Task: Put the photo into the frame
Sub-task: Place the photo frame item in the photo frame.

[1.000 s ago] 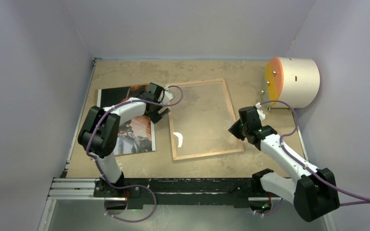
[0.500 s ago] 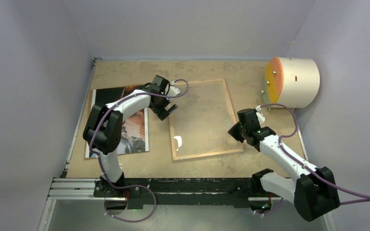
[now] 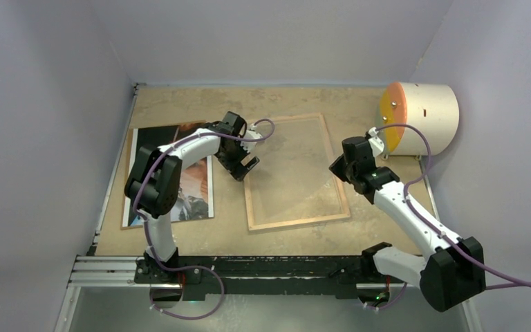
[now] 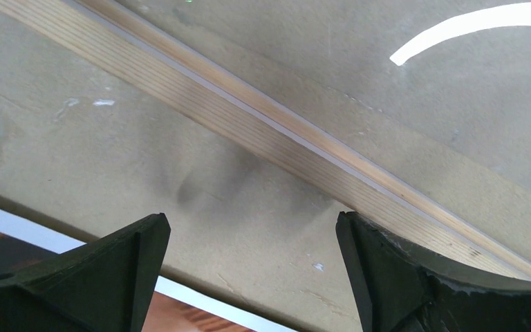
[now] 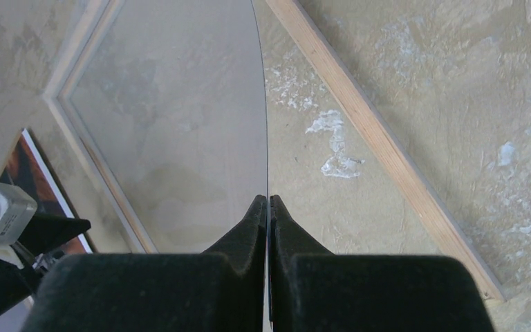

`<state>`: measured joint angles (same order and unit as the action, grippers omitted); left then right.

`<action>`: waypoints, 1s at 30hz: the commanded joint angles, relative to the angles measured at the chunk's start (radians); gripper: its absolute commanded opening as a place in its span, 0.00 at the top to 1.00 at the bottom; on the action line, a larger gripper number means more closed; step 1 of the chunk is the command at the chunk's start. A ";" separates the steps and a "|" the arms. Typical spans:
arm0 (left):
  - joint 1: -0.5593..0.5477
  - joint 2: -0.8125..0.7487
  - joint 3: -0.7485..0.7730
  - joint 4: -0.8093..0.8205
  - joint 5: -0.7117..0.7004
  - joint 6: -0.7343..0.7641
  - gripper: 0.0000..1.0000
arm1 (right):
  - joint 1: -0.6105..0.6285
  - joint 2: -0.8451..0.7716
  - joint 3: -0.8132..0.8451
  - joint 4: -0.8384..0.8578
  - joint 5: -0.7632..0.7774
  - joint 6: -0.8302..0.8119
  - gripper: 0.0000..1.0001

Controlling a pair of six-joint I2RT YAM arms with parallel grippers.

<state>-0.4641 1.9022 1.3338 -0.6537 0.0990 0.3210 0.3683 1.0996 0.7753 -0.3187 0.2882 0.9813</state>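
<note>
Looking across from the left, I find the photo point(image 3: 195, 188) lying flat, picture up, near the left edge of the surface point(image 3: 180, 104). Its long axis runs away from the arm bases, leaning a little. My left arm crosses over part of it, so that part is hidden from above.

The left tool point(image 4: 249, 225) hangs just right of the photo, fingers spread wide and holding nothing. Its own camera looks down through the gap at a bare strip of surface. The photo's white edge shows by one finger, and the wooden left rail of the frame point(image 3: 297, 223) runs slantwise beyond. So the photo lies close by to the left of that tool, and the left arm is plainly the nearer one to fetch it.

The frame lies wood side up in the middle, beside the photo but not touching it, with its long axis roughly parallel. Near its right rail the right tool point(image 5: 268, 207) is pressed together. I judge it is pinching the edge of the clear pane point(image 5: 180, 124), which is tipped up from the frame. Further right stands a white drum point(image 3: 429, 111), well apart. As I read it, the photo has to travel rightward into the frame's opening.
</note>
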 commanded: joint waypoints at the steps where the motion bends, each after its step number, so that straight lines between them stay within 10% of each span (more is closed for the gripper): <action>1: 0.003 -0.022 0.041 -0.029 0.121 -0.031 0.00 | 0.003 0.026 0.045 0.020 0.041 -0.050 1.00; 12: 0.002 0.016 0.098 -0.051 0.246 -0.070 0.00 | 0.003 0.022 -0.015 0.037 0.008 -0.035 1.00; 30: 0.014 0.044 -0.026 0.046 -0.057 -0.010 0.04 | 0.003 0.021 -0.059 0.065 -0.040 0.021 1.00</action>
<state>-0.4873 1.9507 1.3437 -0.6079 0.1871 0.2481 0.3683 1.1320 0.7345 -0.2848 0.2623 0.9703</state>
